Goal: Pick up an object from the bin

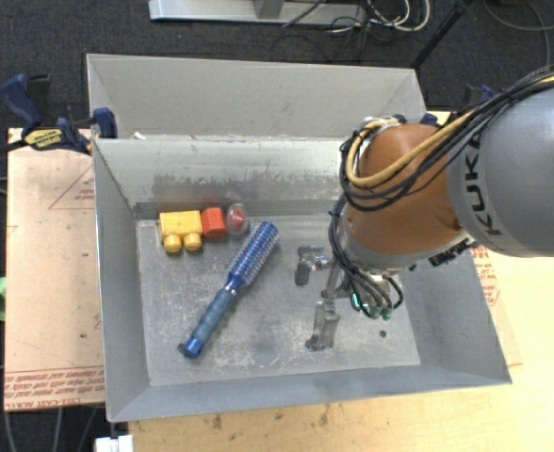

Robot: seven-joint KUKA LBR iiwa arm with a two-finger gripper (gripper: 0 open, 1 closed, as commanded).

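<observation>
Up and to the left of the brush (232, 290), against the back wall of the bin (117, 281), lie a yellow block (180, 230) and, touching it, a red block (212, 221) with a pale round piece at its right side. The blue brush lies aslant on the mid floor, its handle toward the near left and its bristled head toward the back right. Just right of the brush the gripper (314, 299) hangs low over bare floor under its orange cover (399, 196), its fingers (323, 331) spread wide with nothing between them and apart from the brush.
</observation>
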